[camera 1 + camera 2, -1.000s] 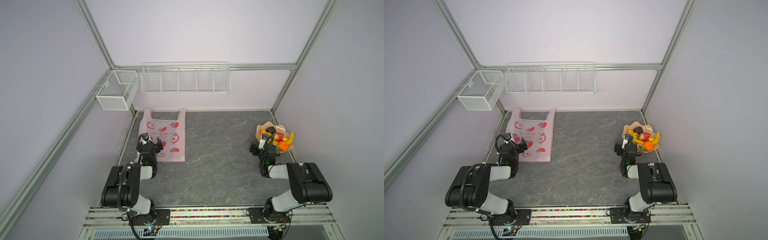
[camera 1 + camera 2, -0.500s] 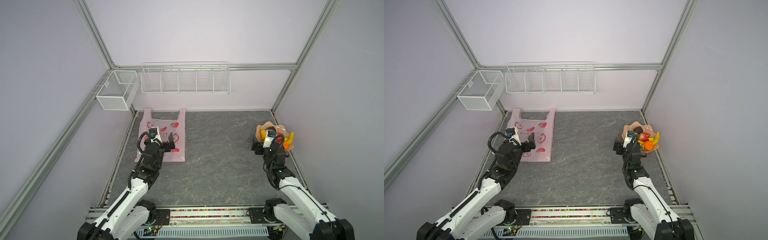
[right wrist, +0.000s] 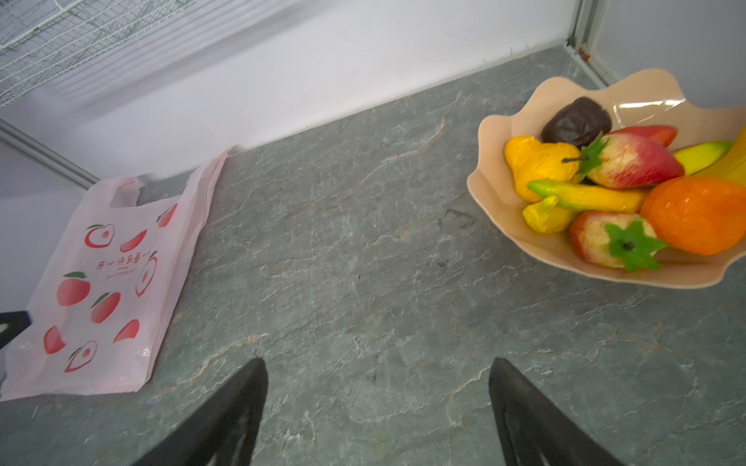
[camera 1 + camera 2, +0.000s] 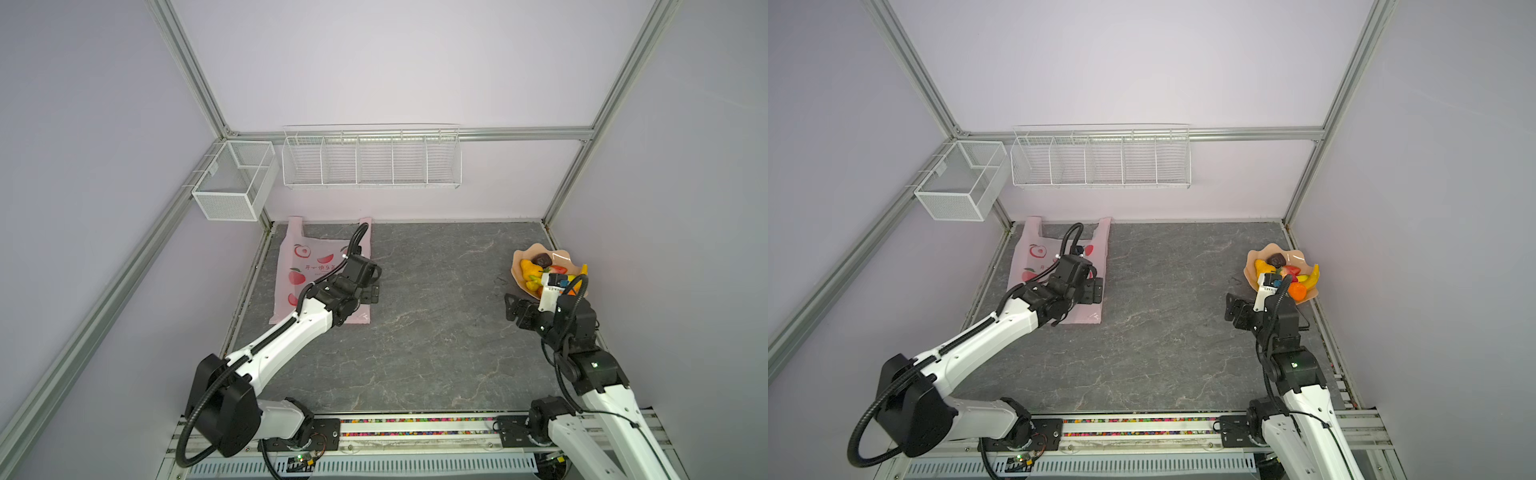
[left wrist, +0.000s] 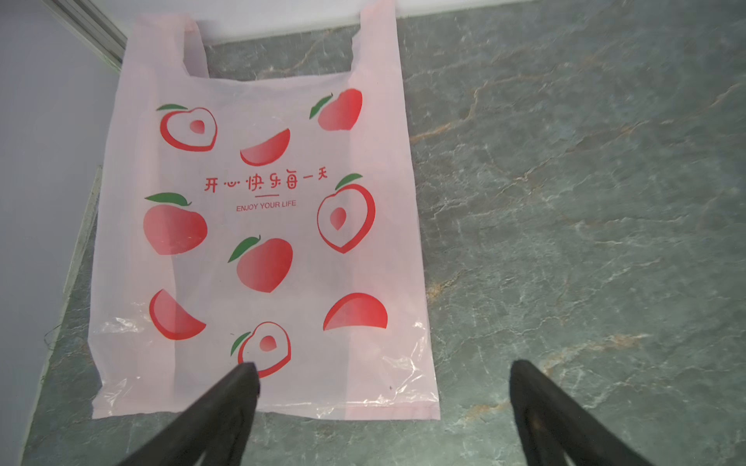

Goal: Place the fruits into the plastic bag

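Plastic bag (image 5: 262, 242): lies flat on the table (image 4: 436, 332) at its far left corner, handles toward the back wall.

Fruits (image 3: 629, 161): all piled in the wavy-edged plate (image 3: 494, 133) at the table's right edge, near the far right corner. The orange (image 3: 698, 218) and the dark round one (image 3: 577, 119) sit at opposite sides of the pile.

Left gripper (image 5: 385, 365): jaws spread wide, nothing held. It is above the bag's near edge, one finger over the bag and the other over bare table.

Right gripper (image 3: 377, 363): jaws likewise wide, empty, over bare table near the plate.
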Available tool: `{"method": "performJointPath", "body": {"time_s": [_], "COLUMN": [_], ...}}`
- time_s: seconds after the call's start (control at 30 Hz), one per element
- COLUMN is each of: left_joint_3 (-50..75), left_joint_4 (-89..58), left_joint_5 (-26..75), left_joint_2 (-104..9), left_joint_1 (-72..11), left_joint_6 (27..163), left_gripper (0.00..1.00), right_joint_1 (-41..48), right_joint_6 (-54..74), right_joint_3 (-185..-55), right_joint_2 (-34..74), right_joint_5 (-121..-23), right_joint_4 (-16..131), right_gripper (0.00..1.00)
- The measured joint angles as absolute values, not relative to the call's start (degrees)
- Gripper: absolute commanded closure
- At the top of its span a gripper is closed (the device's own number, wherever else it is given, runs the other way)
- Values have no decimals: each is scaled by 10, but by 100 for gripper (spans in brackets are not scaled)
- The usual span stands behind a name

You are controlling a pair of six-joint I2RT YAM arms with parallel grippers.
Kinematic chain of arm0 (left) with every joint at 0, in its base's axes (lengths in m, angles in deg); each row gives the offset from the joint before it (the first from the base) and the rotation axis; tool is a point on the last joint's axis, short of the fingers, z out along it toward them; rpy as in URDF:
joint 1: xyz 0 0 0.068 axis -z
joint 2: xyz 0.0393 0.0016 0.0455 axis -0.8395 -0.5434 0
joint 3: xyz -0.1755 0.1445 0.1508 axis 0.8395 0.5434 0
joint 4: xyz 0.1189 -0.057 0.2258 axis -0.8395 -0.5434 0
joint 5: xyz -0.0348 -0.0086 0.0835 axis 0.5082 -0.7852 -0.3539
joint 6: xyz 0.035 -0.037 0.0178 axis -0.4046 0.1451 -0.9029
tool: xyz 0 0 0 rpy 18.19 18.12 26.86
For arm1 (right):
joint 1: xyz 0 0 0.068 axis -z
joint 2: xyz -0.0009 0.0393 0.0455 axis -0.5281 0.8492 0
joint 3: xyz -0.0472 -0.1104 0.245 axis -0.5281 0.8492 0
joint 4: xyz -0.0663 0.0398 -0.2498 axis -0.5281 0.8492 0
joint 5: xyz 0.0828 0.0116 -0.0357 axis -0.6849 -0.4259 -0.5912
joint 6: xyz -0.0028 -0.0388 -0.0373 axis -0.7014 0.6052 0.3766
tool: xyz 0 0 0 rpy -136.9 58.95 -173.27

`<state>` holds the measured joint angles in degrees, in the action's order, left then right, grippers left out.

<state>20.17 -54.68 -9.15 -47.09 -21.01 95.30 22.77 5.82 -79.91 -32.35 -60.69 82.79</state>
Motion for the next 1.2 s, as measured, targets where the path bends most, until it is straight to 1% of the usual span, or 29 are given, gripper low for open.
{"method": "performJointPath", "body": {"time_s": [0.1,0.23,0.4,0.47,0.53,0.6,0.63,0.73,0.8,0.87,0.97,1.0,1.2], "left_joint_3": [123,38,-6,-11,-11,-11,-11,-13,-13,-13,-8,0,83], "left_joint_4": [-598,-638,-677,-683,-687,-688,-688,-687,-684,-683,-674,-669,-654], "left_joint_5": [-91,-95,-114,-121,-125,-127,-130,-136,-140,-142,-139,-137,-131], "left_joint_2": [-550,-653,-744,-770,-789,-804,-810,-822,-828,-829,-828,-826,-772], "left_joint_1": [-210,-209,-209,-209,-209,-209,-209,-209,-209,-209,-209,-209,-185], "left_joint_6": [956,958,962,962,962,962,962,958,955,954,946,942,923], "left_gripper": [15,22,30,32,36,42,46,64,74,82,98,100,100], "right_joint_1": [228,227,227,227,227,227,227,227,227,227,227,227,227], "right_joint_6": [43,32,28,27,26,25,24,25,25,25,25,25,21], "right_joint_3": [-800,-805,-825,-827,-827,-828,-828,-828,-828,-828,-828,-828,-834], "right_joint_2": [-319,-309,-290,-288,-288,-288,-288,-288,-289,-288,-285,-282,-239], "right_joint_5": [-623,-638,-653,-655,-658,-661,-661,-661,-661,-660,-656,-653,-639], "right_joint_4": [841,842,842,842,842,842,842,842,842,841,838,836,813], "right_gripper": [12,12,12,12,12,12,12,12,12,12,12,12,12]}}
